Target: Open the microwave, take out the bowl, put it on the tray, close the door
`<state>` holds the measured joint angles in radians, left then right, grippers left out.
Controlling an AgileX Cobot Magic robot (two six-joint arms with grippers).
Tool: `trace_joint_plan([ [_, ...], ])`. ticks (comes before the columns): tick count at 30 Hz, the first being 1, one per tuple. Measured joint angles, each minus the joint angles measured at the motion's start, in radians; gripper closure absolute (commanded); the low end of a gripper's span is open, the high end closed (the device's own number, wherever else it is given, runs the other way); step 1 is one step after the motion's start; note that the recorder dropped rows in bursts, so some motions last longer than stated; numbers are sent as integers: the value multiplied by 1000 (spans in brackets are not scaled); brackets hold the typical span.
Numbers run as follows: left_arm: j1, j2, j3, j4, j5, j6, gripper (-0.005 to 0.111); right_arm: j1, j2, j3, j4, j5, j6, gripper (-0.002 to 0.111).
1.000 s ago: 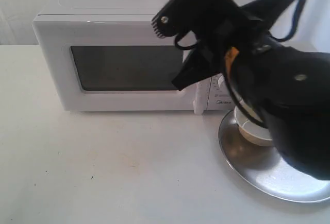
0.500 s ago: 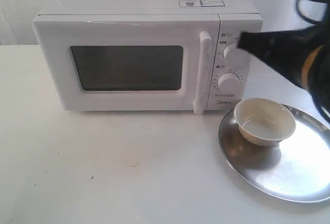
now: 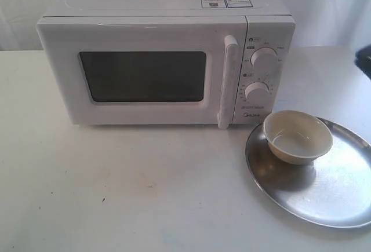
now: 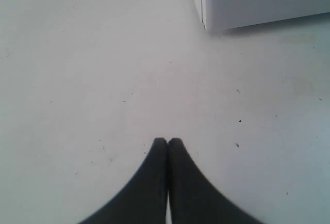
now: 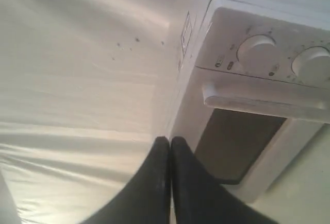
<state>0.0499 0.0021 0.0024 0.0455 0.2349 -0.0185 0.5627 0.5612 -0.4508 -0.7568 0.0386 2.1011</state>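
Bowl sits upright in the tray, on the part of the tray nearest the microwave, just in front of its knob side. The door looks flush and shut, with its handle in line with the front, so the job reads as finished.

What remains is the risk of undoing it. The bowl rests near the tray's rim on smooth, shiny metal. A careless sweep by the right arm, of which only a dark sliver shows beyond the microwave's knob side, could knock the bowl or make it slide off toward the microwave. A brush against the handle could also pull the door open. Whether the latch has truly caught cannot be told from here.

The left pincer has its fingers pressed together and holds nothing. It points out over bare tabletop, with a lower corner of the microwave ahead of it and well apart. The right pincer is likewise closed and empty. It is raised off the microwave's front, rolled to one side and aimed toward the handle and knobs, touching neither.
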Motion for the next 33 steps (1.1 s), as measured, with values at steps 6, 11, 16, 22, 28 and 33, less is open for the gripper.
trace_joint_plan([
  [6, 0, 0, 0, 0, 0, 0, 107, -190, -441, 400, 376, -26, 4, 108],
  [11, 0, 0, 0, 0, 0, 0, 107, -196, -534, 444, 468, 76, -20, 108],
  [16, 0, 0, 0, 0, 0, 0, 107, -196, -555, 446, 487, 255, -606, 108],
  [22, 0, 0, 0, 0, 0, 0, 107, -196, -555, 446, 536, 266, -1408, 108],
  [28, 0, 0, 0, 0, 0, 0, 107, -196, -555, 446, 545, 267, -1740, 108],
  [33, 0, 0, 0, 0, 0, 0, 107, -196, -555, 446, 540, 270, -1811, 108],
])
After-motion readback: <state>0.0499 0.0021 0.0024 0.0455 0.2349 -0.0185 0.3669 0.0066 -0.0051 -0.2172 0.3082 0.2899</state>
